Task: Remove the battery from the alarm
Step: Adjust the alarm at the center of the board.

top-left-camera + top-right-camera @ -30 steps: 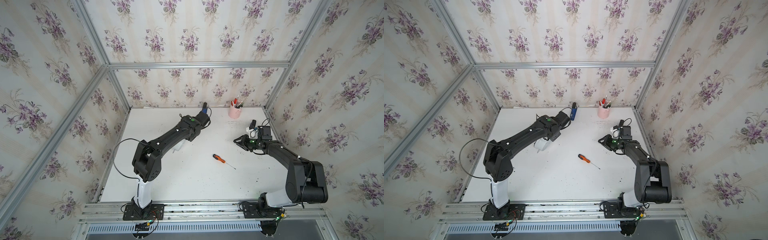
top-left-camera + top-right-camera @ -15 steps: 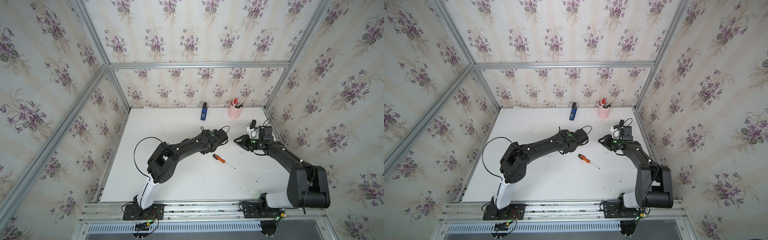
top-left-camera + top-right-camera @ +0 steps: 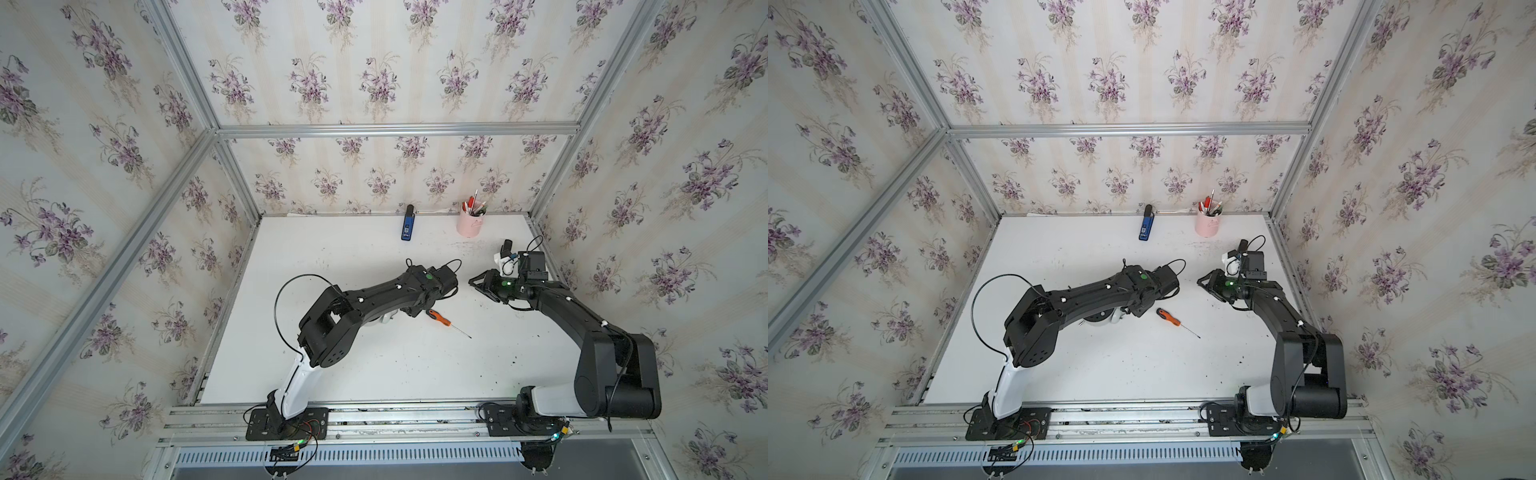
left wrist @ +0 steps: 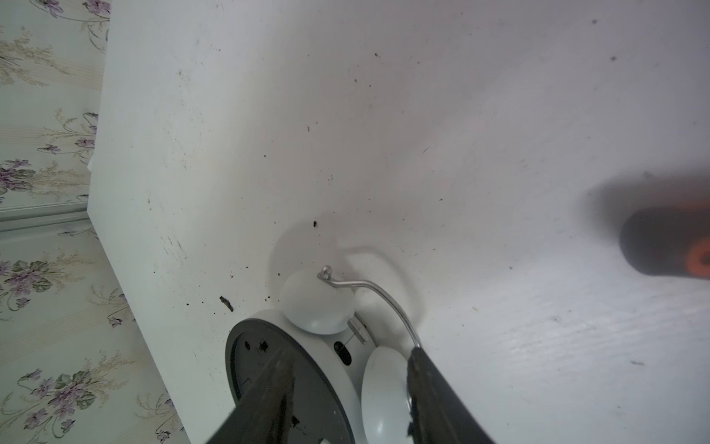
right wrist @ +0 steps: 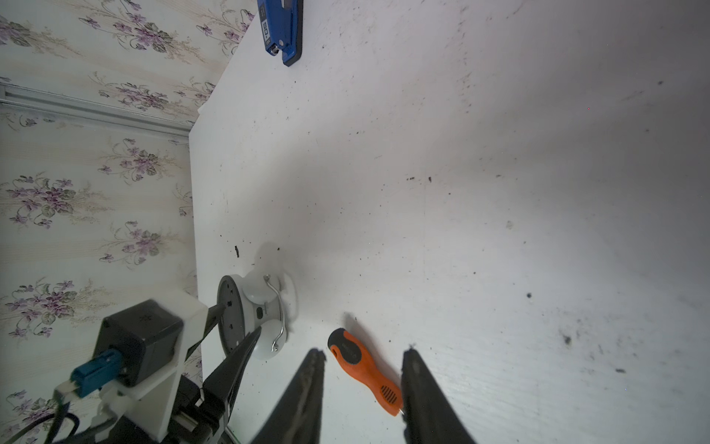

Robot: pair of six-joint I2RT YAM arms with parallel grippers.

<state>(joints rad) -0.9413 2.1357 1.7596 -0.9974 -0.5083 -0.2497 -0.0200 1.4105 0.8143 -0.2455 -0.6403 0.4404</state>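
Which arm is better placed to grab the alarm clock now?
Left. The left fingers straddle the alarm, one over its black back, one by a bell. The right fingers hang apart from it, near the screwdriver.

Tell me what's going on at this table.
Two robot arms are set to get a battery out of the alarm, which sits on the white table. The left gripper is open, one finger across the alarm's black back panel and the other by a bell; whether they touch it is unclear. The right gripper is open and empty, above the orange-handled screwdriver lying on the table. No battery is in sight.
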